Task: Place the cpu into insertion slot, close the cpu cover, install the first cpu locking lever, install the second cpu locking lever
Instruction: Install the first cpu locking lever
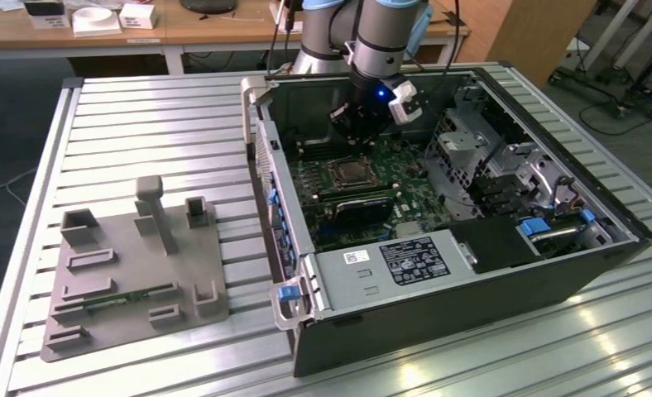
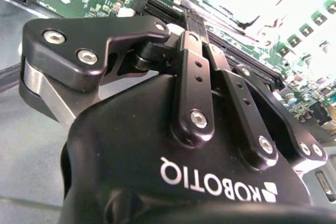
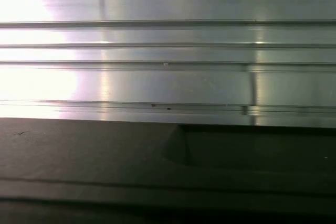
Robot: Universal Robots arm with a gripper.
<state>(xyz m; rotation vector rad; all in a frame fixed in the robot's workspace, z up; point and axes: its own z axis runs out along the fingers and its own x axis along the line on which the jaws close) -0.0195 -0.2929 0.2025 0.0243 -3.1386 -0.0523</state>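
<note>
The slot (image 1: 352,174) sits mid-board in the open case (image 1: 547,273), its silvery frame, seemingly the cover (image 1: 352,165), lying over a grey square that may be the cpu; whether the levers are latched I cannot tell. The tool (image 1: 356,124) hangs just above the board at 12 o'clock from the slot, touching nothing visible. Its links (image 2: 194,93) lie drawn together in the second wrist view, which suggests clenched and empty-handed. I judge a lever step is in hand, needing a precise descent beside the frame. The case rests on the slatted worktop (image 1: 150,124).
</note>
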